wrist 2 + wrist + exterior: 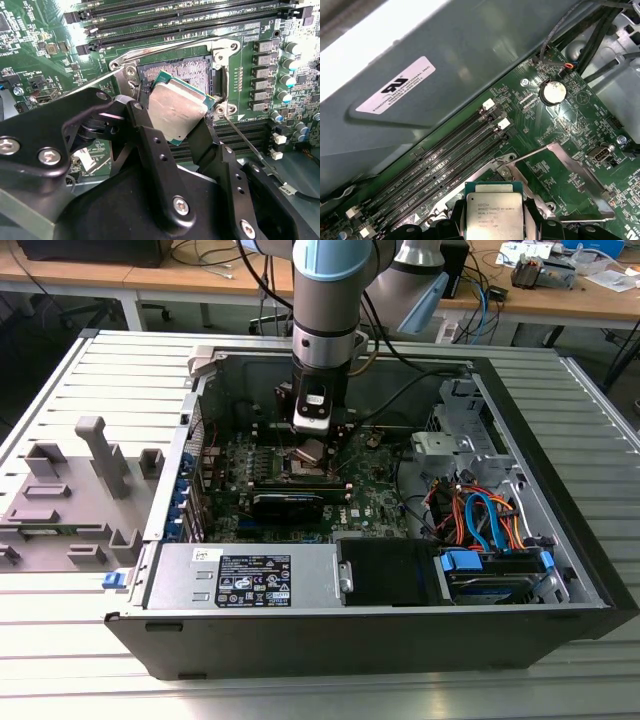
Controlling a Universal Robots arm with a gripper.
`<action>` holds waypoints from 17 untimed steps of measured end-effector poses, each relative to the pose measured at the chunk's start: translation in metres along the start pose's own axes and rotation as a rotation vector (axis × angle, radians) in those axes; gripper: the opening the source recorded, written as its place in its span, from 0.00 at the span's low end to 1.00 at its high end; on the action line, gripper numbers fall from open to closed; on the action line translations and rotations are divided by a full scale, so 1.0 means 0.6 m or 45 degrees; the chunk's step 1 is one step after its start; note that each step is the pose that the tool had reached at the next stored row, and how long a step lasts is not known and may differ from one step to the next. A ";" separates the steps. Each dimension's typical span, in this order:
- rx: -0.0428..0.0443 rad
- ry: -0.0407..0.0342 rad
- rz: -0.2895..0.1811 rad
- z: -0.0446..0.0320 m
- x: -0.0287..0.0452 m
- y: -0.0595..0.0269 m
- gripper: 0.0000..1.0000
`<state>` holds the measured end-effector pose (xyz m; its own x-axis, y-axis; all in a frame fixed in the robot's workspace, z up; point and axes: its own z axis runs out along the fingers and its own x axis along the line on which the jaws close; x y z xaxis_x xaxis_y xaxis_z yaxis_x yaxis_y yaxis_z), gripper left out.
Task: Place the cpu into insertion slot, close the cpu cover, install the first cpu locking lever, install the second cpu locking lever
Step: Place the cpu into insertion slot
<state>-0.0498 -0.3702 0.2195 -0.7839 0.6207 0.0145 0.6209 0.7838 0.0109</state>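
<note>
CPU (177, 112) is hanging tilted just above the insertion slot (186, 70), the gripper (175, 125) clamping it by two opposite edges. Being light, stiff and likely fragile on its underside, it is probably best held by those edges alone. Beside the slot, the CPU cover (535, 156) is standing open.

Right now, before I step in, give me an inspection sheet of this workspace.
Surface: ribbed metal table, with an open computer case lying on it.
Job's things: chip held tilted over the open socket, not seated; cover standing open.
Clutter: grey plastic fixture on the table at the exterior view's left.
Grippers: gripper shut on the chip.
Cables: orange and blue cables inside the case, at the exterior view's right.
Surroundings: wooden benches behind.
</note>
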 end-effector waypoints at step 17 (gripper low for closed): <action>-0.001 -0.0005 0.045 0.000 0.000 0.000 0.55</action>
<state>-0.0498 -0.3702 0.2195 -0.7612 0.6484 0.0145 0.6485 0.7611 0.0108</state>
